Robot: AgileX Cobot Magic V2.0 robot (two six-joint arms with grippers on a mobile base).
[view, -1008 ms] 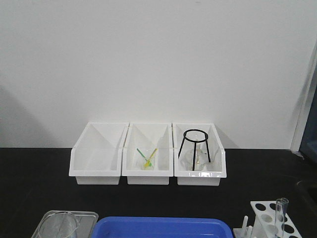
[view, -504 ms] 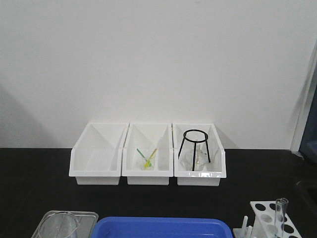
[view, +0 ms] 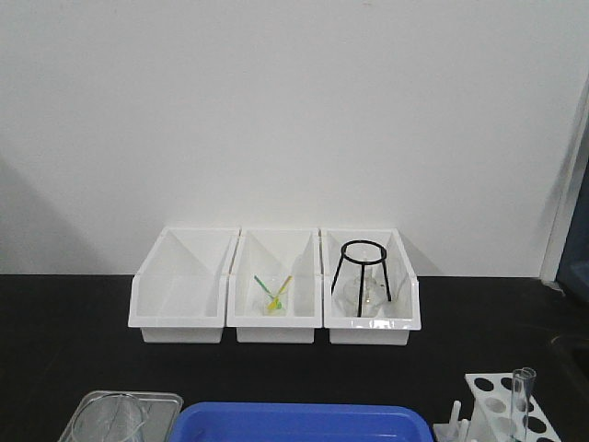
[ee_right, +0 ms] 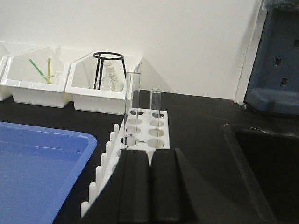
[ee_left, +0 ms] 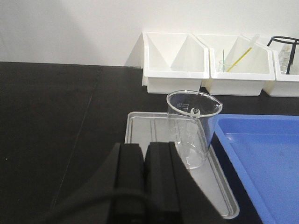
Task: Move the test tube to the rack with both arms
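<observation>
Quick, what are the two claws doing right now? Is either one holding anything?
Left gripper: shut, holding nothing; the beaker stands just beyond it.
Right gripper: shut, holding nothing; the test tube stands in the rack.

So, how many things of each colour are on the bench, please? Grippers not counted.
White: 4, three bins and the rack
Clear glass: 5, two tubes, two beakers, flask
Blue: 1, tray
Black: 1, tripod
Metal: 1, tray
Green: 1, stick
Yellow: 1, stick
Total: at least 14
</observation>
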